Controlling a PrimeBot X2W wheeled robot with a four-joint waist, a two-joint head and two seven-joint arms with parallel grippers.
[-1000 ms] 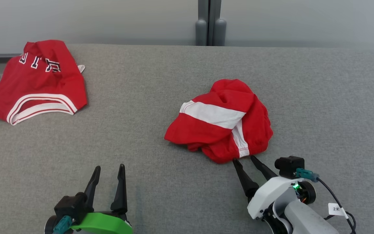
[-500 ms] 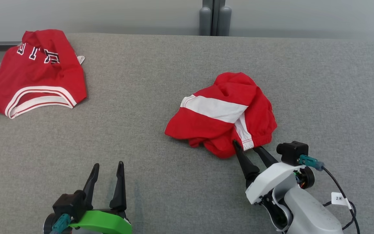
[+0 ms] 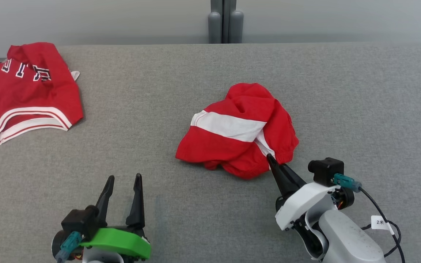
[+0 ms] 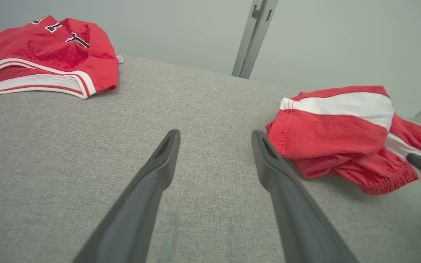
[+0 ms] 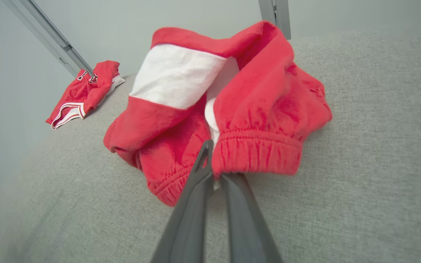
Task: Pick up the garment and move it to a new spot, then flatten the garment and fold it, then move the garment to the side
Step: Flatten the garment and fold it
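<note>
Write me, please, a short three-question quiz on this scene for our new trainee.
1. True or false: the right gripper is shut on the near edge of the crumpled red and white garment.
2. Pick one: the left gripper is A) open, above the grey surface; B) shut on nothing; C) gripping the garment.
3. Fill in: from the head view, the red lettered jersey lies at the far ____ of the surface.
Key: 1 true; 2 A; 3 left.
</note>
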